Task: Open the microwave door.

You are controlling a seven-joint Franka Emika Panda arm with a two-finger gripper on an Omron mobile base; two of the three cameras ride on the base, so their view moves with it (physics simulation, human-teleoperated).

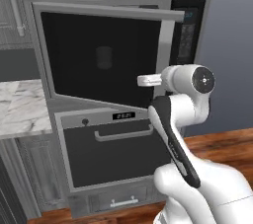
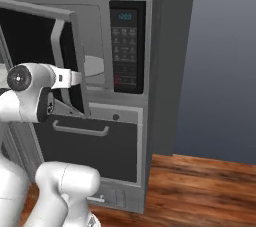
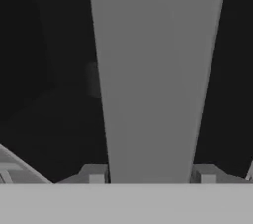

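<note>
The gripper (image 3: 149, 177) is seen in the hand view with its two finger tips (image 3: 94, 173) set wide apart, one on each side of a broad grey bar that runs up the middle of the picture. This bar is judged to be the handle edge of the microwave door (image 1: 99, 55); whether the tips press on it or only stand beside it cannot be told from the pictures. The hand is held level and pointed at the free edge of the door, probably because force applied far from the hinge turns the door most easily. In the left base view the door is seen already swung out partly from the microwave (image 2: 112, 46), hinged on its left side, with its black glass turned toward the camera. In the right base view the opening is visible behind the door, with a pale turntable plate (image 2: 94, 66) inside and the dark keypad panel (image 2: 124, 46) to the right of it. Below the microwave the oven (image 1: 111, 149) with its horizontal handle is closed. The task is judged to be well advanced, though the door could be swung wider.
</note>
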